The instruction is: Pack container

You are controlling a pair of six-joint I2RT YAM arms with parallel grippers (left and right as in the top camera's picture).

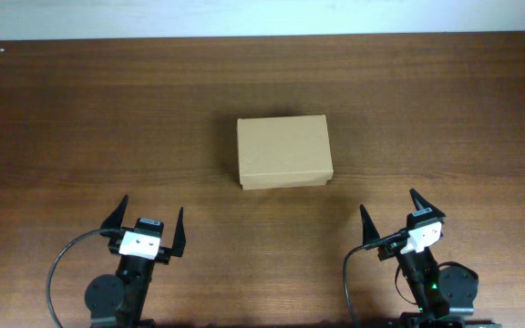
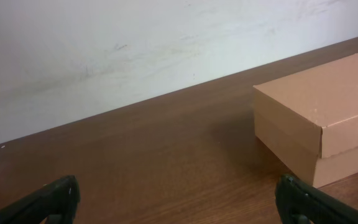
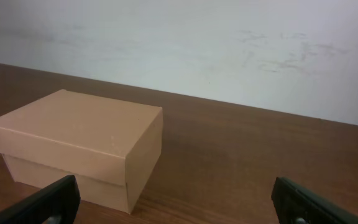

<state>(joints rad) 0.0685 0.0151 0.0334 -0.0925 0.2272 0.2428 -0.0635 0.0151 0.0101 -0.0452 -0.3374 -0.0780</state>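
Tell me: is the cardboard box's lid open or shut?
Shut. The container has its lid flat on top, skirt down over the walls in both wrist views.

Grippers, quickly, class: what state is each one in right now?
Left gripper: open, holding nothing.
Right gripper: open, holding nothing.

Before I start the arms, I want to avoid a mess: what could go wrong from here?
1. The box is shut and stands free on the smooth table; a push may slide it rather than open it.
2. The left pincer and right pincer, both open, sit to either side of it; reaching together, they might collide.
3. Nothing to pack is in view.
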